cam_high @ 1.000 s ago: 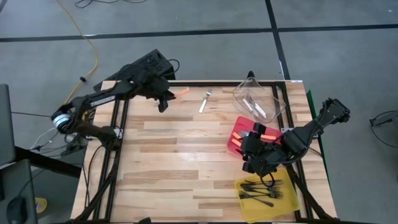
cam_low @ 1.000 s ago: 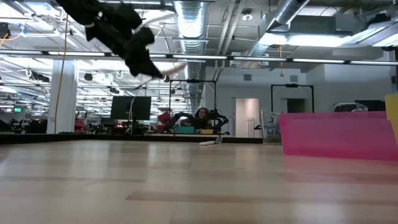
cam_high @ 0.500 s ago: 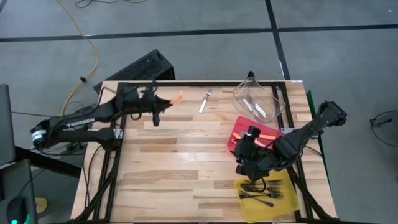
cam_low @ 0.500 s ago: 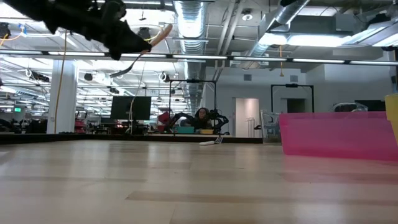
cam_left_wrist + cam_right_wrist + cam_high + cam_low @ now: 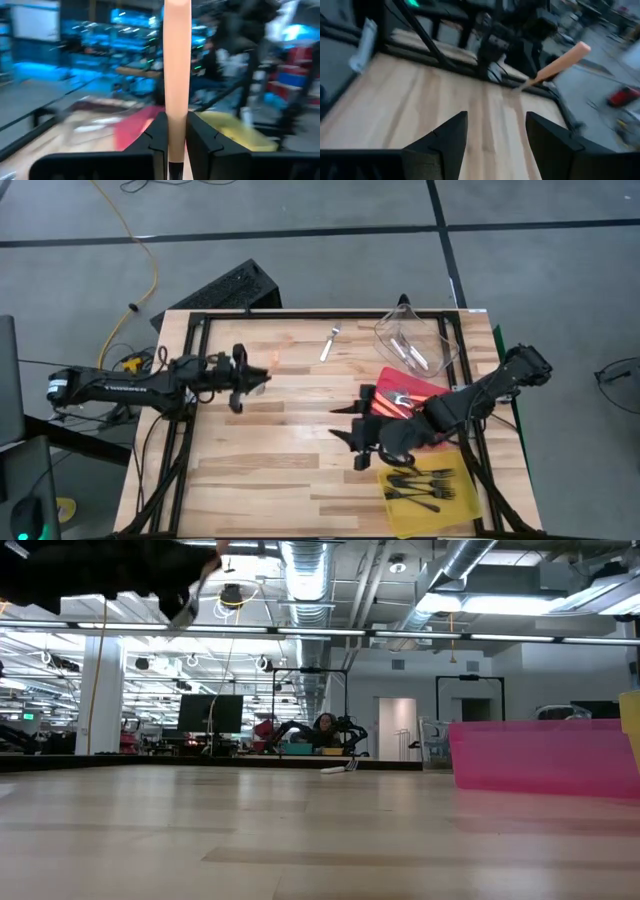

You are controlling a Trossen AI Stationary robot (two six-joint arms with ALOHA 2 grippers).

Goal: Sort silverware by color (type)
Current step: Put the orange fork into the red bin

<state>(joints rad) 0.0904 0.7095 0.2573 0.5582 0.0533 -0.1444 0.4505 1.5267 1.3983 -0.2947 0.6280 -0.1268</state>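
Note:
My left gripper (image 5: 252, 378) hangs over the table's left part, shut on an orange-handled fork (image 5: 177, 60). The fork's orange handle (image 5: 562, 60) sticks up out of the fingers, and its metal head is hidden. My right gripper (image 5: 345, 425) is open and holds nothing. It stands above the table's middle, left of the red bin (image 5: 392, 385), and points toward the left gripper. A pale silver fork (image 5: 330, 343) lies flat on the table near the far edge. Black forks (image 5: 425, 485) lie in the yellow bin (image 5: 468, 505). My left gripper pinches the fork between its two fingers (image 5: 159, 137) at the lower end of the orange handle (image 5: 176, 125). The fingers come level from the table's left. The handle rises out of the grip with its end free, and the fork is lifted clear of the table.
A clear bin (image 5: 415, 340) holding pale forks stands at the far right, with the red bin and the yellow bin in a row toward the near edge. A black frame (image 5: 190, 370) runs along the table's sides. Bare wood lies between the two grippers.
My left gripper has drawn back from the far edge toward the near edge and the left, carrying the orange fork, and has turned to point level toward the right. The handle now stands up. My right gripper has gone from over the red bin toward the table's left, levelling out and still open.

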